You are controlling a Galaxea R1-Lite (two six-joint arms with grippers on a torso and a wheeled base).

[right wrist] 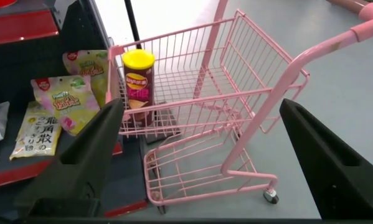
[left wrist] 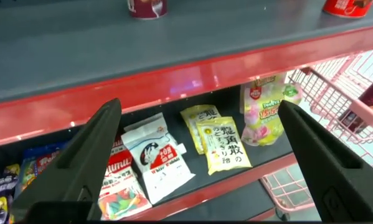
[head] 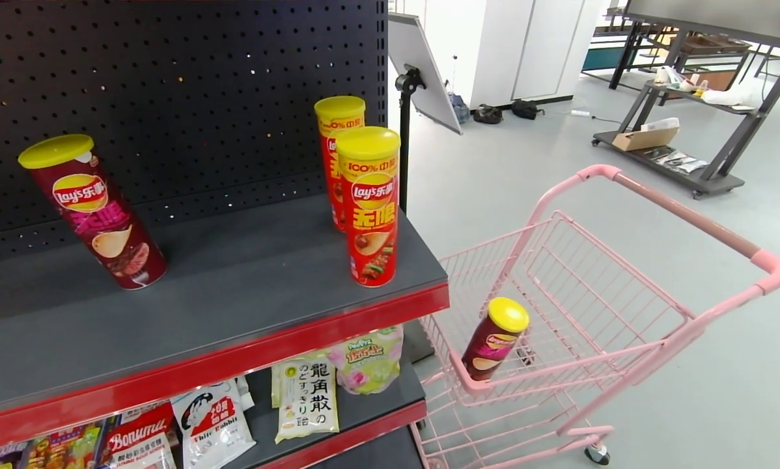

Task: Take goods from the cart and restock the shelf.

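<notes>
Grey floor (head: 527,169) runs back to white cabinets, with a board on a stand (head: 422,65) and a metal rack (head: 709,176) well behind. The shelf (head: 234,280) has a grey top board with a red front edge and a black pegboard (head: 168,78) behind. On top stand a maroon can (head: 94,212) and, well apart from it, two red cans (head: 368,205) one behind the other. The left claw (left wrist: 200,104) is spread wide and holds nothing. It faces the lower board, where a white bag (left wrist: 155,158), yellow bag (left wrist: 220,146) and green bag (left wrist: 264,109) lie ahead of it. The right claw (right wrist: 200,106) is also wide open and empty (fingers far apart). The pink cart (right wrist: 286,74) stands ahead of it. The cart's can (right wrist: 138,78), yellow-lidded, stands upright in the basket's shelf-side corner, ahead of the right claw and apart from it, toward the finger nearer the shelf.
</notes>
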